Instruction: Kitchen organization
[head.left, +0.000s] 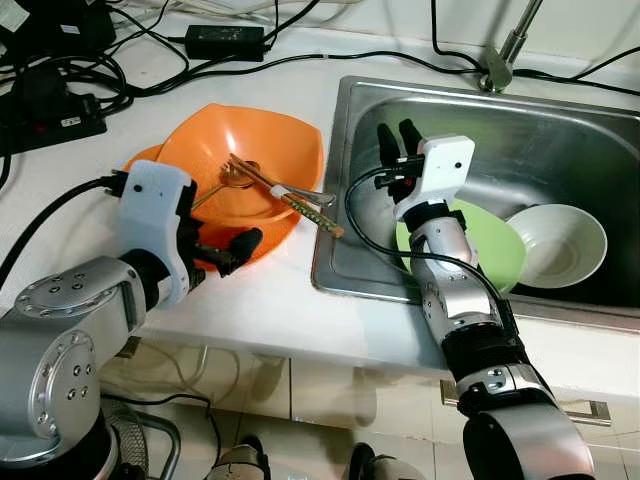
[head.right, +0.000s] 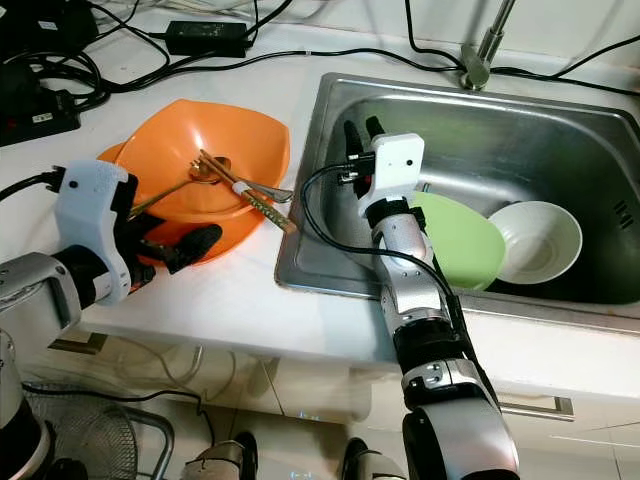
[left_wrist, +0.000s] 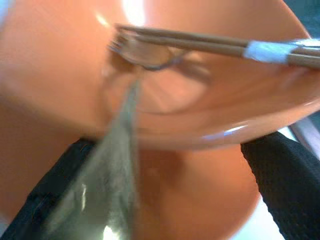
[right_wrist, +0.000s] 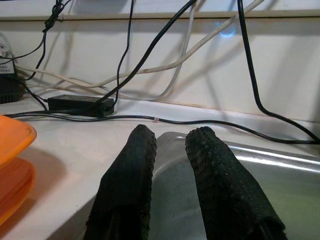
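Observation:
An orange bowl (head.left: 240, 150) sits on an orange plate (head.left: 272, 238) on the white counter, left of the sink. Wooden chopsticks (head.left: 290, 198), a fork and a golden spoon (head.left: 237, 178) lie in the bowl. My left gripper (head.left: 230, 250) is at the stack's near edge, open, its black fingers (left_wrist: 282, 175) spread either side of the orange rim. My right gripper (head.left: 397, 135) hovers over the sink's left part, pointing away from me, open and empty. In the sink lie a green bowl (head.left: 490, 245) and a white bowl (head.left: 560, 245).
The steel sink (head.left: 335, 200) has a faucet (head.left: 505, 50) behind it. Black cables, a power adapter (head.left: 225, 40) and a power strip (head.left: 50, 110) clutter the counter's back left. The counter's front edge runs just under my arms.

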